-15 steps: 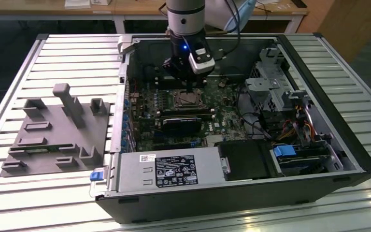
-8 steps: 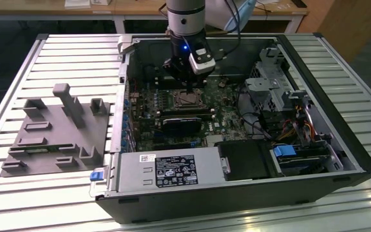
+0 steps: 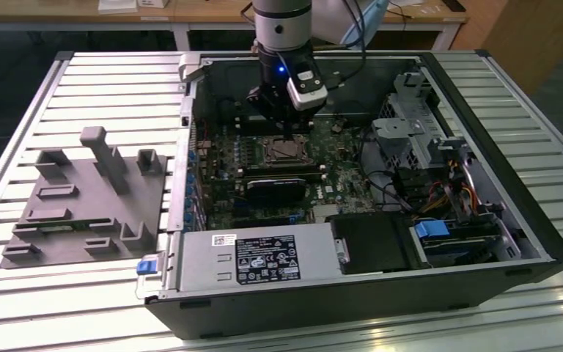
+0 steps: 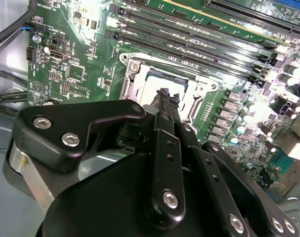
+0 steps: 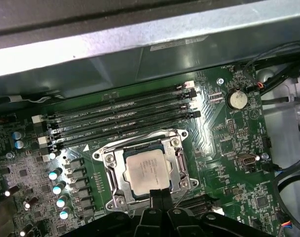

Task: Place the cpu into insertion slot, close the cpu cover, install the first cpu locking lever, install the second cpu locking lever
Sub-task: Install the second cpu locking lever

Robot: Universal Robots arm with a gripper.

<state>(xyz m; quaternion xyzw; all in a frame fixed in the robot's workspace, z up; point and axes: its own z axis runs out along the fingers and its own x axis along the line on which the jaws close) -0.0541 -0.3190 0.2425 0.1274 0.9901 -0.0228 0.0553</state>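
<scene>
- In the second wrist view, the claw (image 4: 165, 96) and its black linkage cover the near part of the cpu (image 4: 157, 86) and of the insertion slot (image 4: 128, 86).
- In the first wrist view, the claw (image 5: 157, 193) overlaps the near edge of the cpu cover (image 5: 113, 173), and the picture's edge cuts off the claw's body.
- In the exterior view, the arm hides the far side of the insertion slot (image 3: 284, 150); we cannot tell there whether the cpu sits inside.
</scene>
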